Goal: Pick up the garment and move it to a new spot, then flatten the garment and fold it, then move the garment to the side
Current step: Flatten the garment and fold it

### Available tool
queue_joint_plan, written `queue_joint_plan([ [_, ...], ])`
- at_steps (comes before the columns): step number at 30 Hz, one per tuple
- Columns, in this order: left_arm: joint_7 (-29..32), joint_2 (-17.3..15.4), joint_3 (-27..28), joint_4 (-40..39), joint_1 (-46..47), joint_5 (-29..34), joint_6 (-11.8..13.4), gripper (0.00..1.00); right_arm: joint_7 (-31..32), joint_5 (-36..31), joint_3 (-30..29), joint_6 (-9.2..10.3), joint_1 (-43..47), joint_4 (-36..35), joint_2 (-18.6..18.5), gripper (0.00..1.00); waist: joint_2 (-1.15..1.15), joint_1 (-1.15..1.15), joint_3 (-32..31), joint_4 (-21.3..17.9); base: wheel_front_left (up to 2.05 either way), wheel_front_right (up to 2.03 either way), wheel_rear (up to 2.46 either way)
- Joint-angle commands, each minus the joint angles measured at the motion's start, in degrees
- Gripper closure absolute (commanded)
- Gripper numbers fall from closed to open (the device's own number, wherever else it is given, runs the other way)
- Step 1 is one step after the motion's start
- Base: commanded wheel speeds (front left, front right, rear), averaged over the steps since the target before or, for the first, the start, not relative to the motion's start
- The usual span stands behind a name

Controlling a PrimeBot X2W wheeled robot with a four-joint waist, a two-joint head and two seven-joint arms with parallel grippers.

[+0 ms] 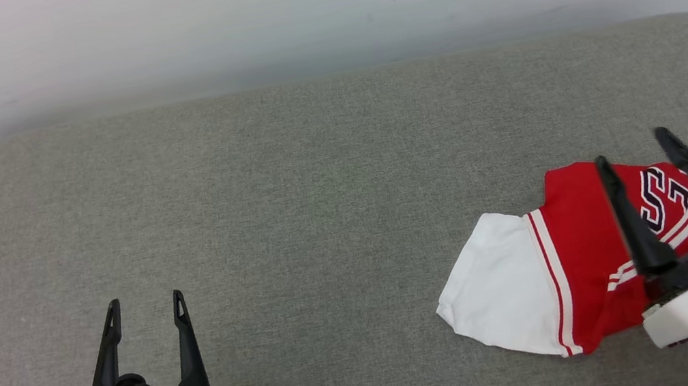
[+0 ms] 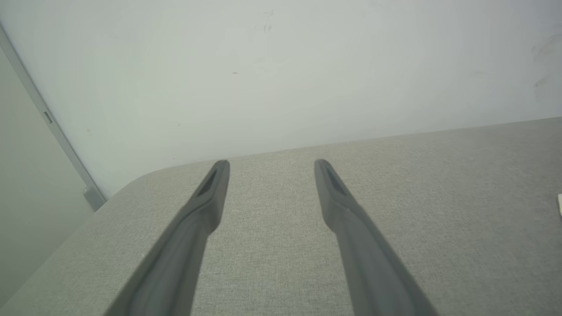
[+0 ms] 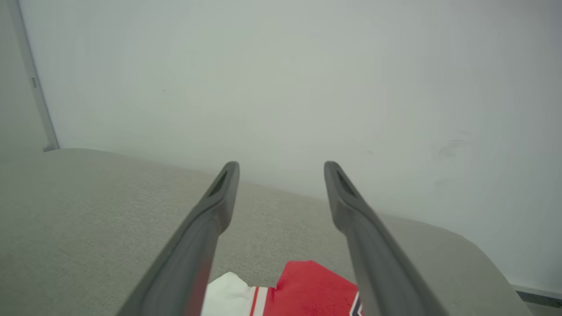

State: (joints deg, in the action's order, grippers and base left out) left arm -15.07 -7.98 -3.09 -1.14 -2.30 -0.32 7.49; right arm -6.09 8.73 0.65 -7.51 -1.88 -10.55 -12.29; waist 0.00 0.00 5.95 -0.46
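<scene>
Garment [image 1: 568,254]: crumpled at the front right edge of the surface [image 1: 314,177].
Handling: probably soft, light, limp; grasp a raised red fold.
Left gripper [image 1: 145,297]: jaws wide, empty.
Right gripper [image 1: 631,147]: wide, over it.

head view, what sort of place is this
Likely a lab or test room: a grey fabric-covered table with rounded corners stands against a bare, scuffed white wall, and a crumpled red-and-white garment lies on it.

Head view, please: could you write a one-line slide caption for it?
Rumpled red-and-white garment on grey fabric surface, open right gripper over it, open left gripper apart.
</scene>
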Motion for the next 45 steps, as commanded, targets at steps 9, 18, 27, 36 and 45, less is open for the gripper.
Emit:
queue_joint_plan([
  [9,-0.1,0.8,-1.1,0.1,1.3,-0.5,0.2,0.0,36.5,20.4,38.7,0.06,-21.3,0.1,-24.6,0.0,0.0,0.0,1.7,4.0,0.0,0.0,0.0],
  [18,-0.1,1.6,-1.6,0.2,2.6,-0.8,0.5,0.0,44.9,26.8,53.1,0.06,-31.6,7.7,-26.6,0.0,0.0,0.0,4.0,7.2,0.0,0.0,0.0],
  [27,-0.1,2.2,-2.0,0.2,4.1,-1.1,0.3,0.0,44.8,29.8,62.0,0.06,-37.1,17.2,-24.8,0.0,0.0,0.0,6.9,9.2,0.0,0.0,0.0],
  [36,-0.1,2.5,-1.6,0.7,5.2,-1.3,0.2,0.0,38.4,30.2,68.6,0.09,-39.4,26.5,-22.5,1.0,0.0,0.0,8.3,9.6,0.0,0.0,0.0],
  [45,-0.1,2.4,-1.0,0.7,3.7,-0.8,0.6,0.0,24.9,29.8,60.1,0.06,-41.6,25.8,-20.8,1.0,0.0,0.0,6.4,8.6,0.0,0.0,0.0],
])
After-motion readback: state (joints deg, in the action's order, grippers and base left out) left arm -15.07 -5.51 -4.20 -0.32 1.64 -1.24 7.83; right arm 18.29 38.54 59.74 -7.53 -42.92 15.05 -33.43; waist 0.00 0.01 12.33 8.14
